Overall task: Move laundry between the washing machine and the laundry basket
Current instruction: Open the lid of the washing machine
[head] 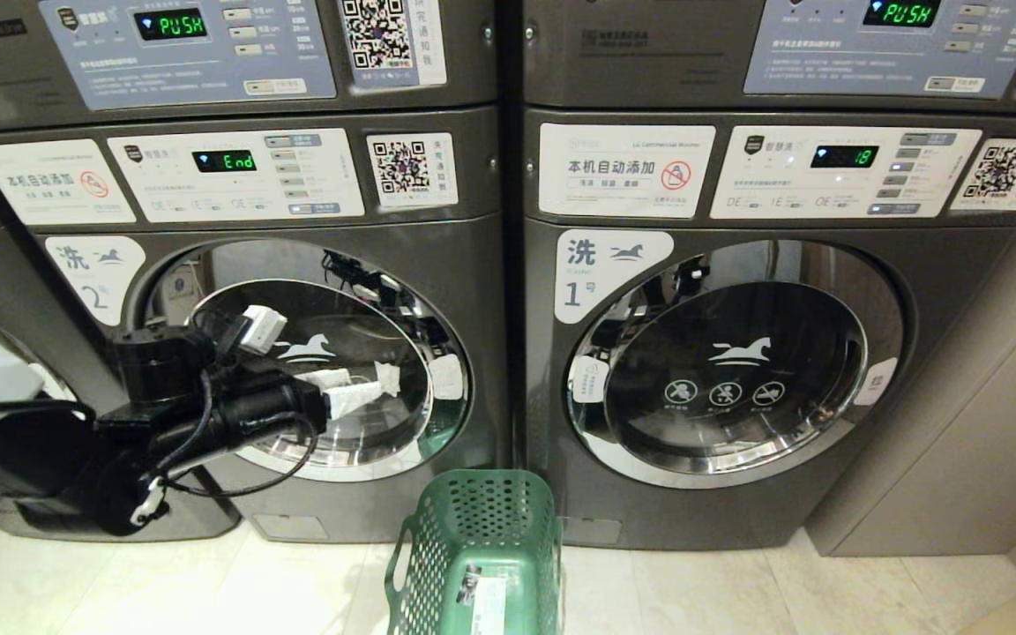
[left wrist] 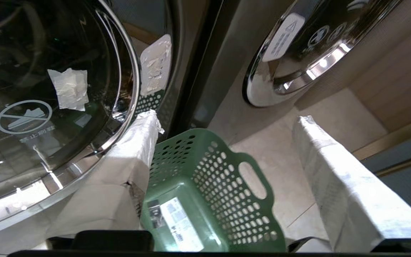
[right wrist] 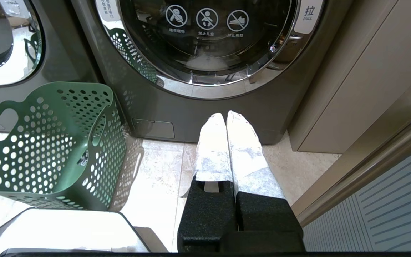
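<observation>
Head view: left gripper [head: 358, 388] raised in front of the closed glass door of the washing machine [head: 314, 370] (label 2), fingers spread, nothing in them; laundry basket [head: 481, 556] on the floor between the two machines. Left wrist view: white-wrapped fingers [left wrist: 337, 185] wide apart, one by the chrome door rim, basket [left wrist: 205, 200] below, looks empty. Right wrist view: right gripper [right wrist: 227, 121] low by the machine marked 1 [right wrist: 205, 53], fingers pressed together, empty. No laundry visible.
</observation>
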`<state>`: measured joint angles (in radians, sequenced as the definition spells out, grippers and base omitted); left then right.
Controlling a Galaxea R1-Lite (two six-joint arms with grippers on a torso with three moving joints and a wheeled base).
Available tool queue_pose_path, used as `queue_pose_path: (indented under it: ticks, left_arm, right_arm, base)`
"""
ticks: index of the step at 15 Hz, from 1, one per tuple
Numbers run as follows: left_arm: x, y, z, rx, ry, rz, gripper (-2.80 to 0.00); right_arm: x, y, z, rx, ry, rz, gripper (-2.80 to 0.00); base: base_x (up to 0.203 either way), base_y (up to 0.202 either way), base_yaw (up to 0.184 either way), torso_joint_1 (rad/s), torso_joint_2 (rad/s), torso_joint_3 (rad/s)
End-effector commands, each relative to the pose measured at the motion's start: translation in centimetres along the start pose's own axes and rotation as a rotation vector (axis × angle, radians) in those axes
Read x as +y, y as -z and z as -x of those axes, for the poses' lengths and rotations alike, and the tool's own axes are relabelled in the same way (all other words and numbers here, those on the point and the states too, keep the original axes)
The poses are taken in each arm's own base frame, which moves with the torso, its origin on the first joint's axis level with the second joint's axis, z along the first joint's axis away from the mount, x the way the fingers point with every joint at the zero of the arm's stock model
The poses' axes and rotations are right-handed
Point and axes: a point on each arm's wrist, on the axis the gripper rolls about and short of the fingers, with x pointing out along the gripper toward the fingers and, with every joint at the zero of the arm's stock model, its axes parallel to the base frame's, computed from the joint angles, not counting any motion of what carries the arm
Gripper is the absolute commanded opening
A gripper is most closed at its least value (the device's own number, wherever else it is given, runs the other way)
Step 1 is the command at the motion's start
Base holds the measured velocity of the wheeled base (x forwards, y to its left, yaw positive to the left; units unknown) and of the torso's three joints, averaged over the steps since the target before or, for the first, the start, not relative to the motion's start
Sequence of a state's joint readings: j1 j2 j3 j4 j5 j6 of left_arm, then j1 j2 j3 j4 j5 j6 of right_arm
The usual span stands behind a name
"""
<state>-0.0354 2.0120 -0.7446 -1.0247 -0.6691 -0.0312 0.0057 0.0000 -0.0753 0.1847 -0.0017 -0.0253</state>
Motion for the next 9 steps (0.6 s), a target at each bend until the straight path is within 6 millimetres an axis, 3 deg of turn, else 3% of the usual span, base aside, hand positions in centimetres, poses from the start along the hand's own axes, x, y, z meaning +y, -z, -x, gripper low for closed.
queue_pose_path:
  ticks: [1, 5, 9]
  left_arm:
    - [0.9, 1.8, -1.3, 0.029, -0.002, -0.035, 0.00]
    - [1.7, 2.9, -3.6, -0.017, -0.077, -0.099, 0.00]
    - [2.2, 3.9, -8.1, -0.094, -0.074, -0.160, 0.00]
  right_arm:
    - [0.0, 0.0, 0.0, 0.003, -0.001, -0.001, -2.80]
    - [0.0, 0.0, 0.0, 0.003, -0.001, 0.001, -2.80]
    - [0.0, 0.0, 0.0, 0.003, -0.001, 0.001, -2.80]
  base:
    - [0.000, 0.000, 0.000, 0.000, 0.00, 0.000]
    - [0.000, 0.000, 0.000, 0.000, 0.00, 0.000]
    - [0.000, 0.000, 0.000, 0.000, 0.00, 0.000]
